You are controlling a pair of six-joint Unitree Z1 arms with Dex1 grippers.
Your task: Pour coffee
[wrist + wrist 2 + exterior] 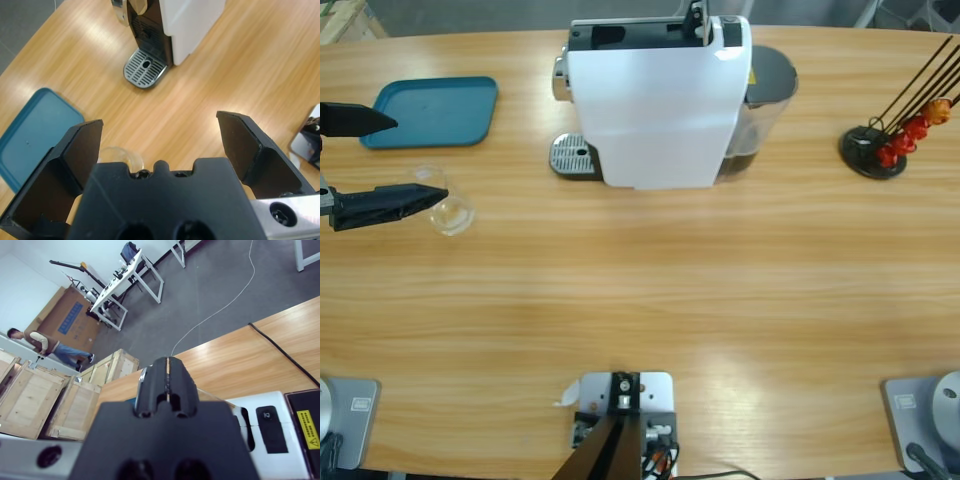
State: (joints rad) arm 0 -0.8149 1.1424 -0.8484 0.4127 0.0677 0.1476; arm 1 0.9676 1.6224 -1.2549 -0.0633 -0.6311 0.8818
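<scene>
While left hand [159,145] gapes | tumbler [450,212] seemingly upright, mouth up | right hand [168,385] closed.

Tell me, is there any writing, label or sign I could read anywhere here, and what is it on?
No words can be read.
Yellow warning label with a black triangle sign, on the coffee machine: its print is too small to read.
Small pale mark on the machine's black button: not legible.
Blue panel on the cardboard box: blurred.

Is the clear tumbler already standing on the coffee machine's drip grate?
No: in the high view the drip grate is bare, and the clear tumbler stands on the table beside the open left gripper.
</scene>
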